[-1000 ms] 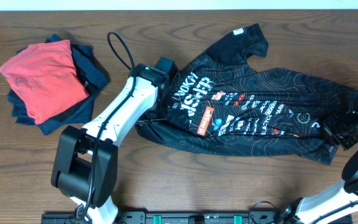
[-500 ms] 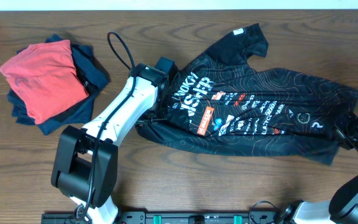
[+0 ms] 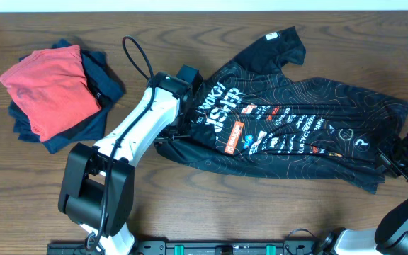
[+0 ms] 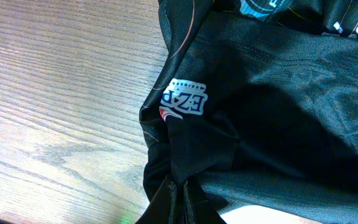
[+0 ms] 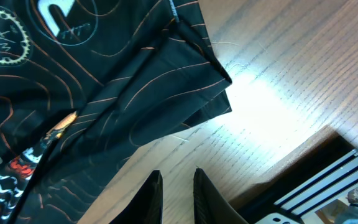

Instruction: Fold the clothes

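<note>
The black jersey (image 3: 289, 120) with orange contour lines and white lettering lies spread and rumpled across the middle and right of the table. My left gripper (image 3: 178, 132) is at the jersey's left edge. In the left wrist view it (image 4: 180, 198) is shut on a fold of the black fabric (image 4: 278, 112). My right gripper (image 3: 401, 161) is just beyond the jersey's right hem. In the right wrist view its fingers (image 5: 176, 186) stand slightly apart over bare wood and hold nothing. The hem corner (image 5: 185, 93) lies just ahead of them.
A pile of folded garments, red (image 3: 48, 88) on top of navy (image 3: 94, 124), sits at the far left. The table's right edge (image 5: 328, 155) and a black rail are close beside my right gripper.
My right gripper pulled the jersey's right hem outward, then came off it and now sits higher over bare wood. The hem has settled on the table. The left arm has not moved.
</note>
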`<state>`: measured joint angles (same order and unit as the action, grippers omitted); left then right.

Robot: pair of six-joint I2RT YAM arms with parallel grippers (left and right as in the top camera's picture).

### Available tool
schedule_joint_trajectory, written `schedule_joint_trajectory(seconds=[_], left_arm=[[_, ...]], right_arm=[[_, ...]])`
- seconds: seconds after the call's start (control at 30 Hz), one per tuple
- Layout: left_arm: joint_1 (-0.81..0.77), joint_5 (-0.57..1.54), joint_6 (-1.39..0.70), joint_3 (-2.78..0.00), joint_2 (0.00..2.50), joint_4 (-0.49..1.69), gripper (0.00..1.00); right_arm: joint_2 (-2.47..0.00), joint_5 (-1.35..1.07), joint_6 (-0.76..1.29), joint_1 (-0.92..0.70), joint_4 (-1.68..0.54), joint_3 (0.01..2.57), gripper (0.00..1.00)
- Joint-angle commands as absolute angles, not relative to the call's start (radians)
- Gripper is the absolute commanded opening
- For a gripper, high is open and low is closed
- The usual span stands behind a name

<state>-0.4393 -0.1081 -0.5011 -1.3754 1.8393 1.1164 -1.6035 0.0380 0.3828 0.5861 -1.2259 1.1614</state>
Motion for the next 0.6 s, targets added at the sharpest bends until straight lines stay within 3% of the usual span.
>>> schedule_joint_trajectory(seconds=[0.0,0.17,0.4,0.57], left_arm=[[-0.437,-0.113,-0.514,-1.374,1.844,1.12,0.06],[-0.437,-0.113,-0.513,-1.374,1.844,1.12,0.06],[-0.437,-0.113,-0.513,-1.374,1.844,1.12,0.06],[-0.437,-0.113,-0.513,-1.374,1.844,1.12,0.06]], right_arm=[[-1.602,0.101,0.42,0.589,-1.222,1.135,0.17],[-1.602,0.127,0.46,0.589,-1.162,1.051,0.19],[-1.602,0.124,0.46,0.601,-1.043,0.971,0.46],[-1.602,0.13,0.462,0.613,-0.995,0.95,0.46]])
